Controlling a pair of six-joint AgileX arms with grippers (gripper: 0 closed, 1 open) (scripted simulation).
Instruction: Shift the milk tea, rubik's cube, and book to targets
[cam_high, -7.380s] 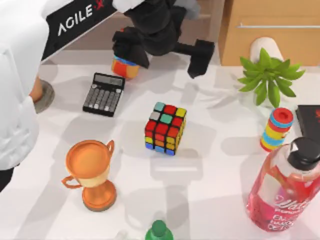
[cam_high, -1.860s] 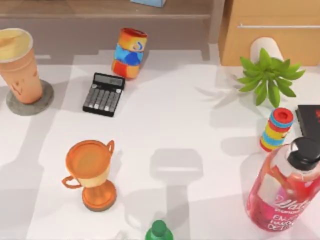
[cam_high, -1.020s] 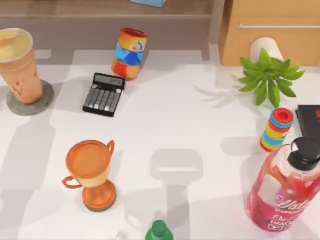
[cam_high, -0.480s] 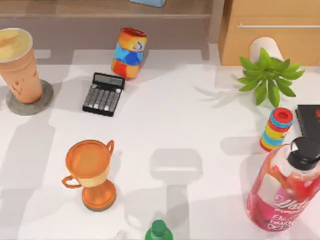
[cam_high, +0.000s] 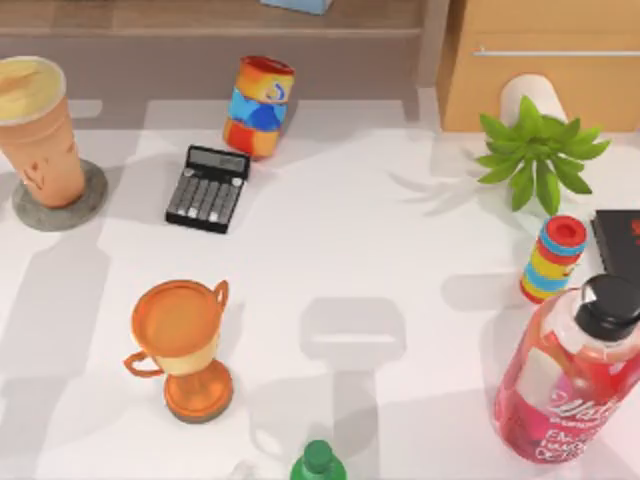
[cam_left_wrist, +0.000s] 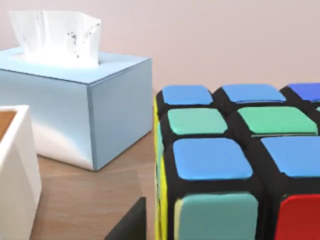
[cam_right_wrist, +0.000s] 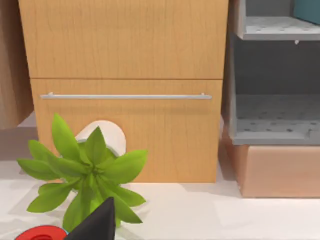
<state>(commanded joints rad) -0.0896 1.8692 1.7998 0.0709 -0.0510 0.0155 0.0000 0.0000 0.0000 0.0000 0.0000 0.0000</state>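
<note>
Looking down at the table (cam_high: 400, 230), we see the milk tea (cam_high: 35, 125) standing upright on the grey round disc (cam_high: 85, 205) at the left edge of the frame. The black slab (cam_high: 620, 232) peeks in at the right edge, beside the striped ring stack (cam_high: 553, 258). In our left wrist view, the rubik's cube (cam_left_wrist: 235, 165) sits close against the camera on a wooden surface (cam_left_wrist: 85, 200), near a blue tissue box (cam_left_wrist: 75, 105). We cannot tell whether either gripper is released or clenched.
</note>
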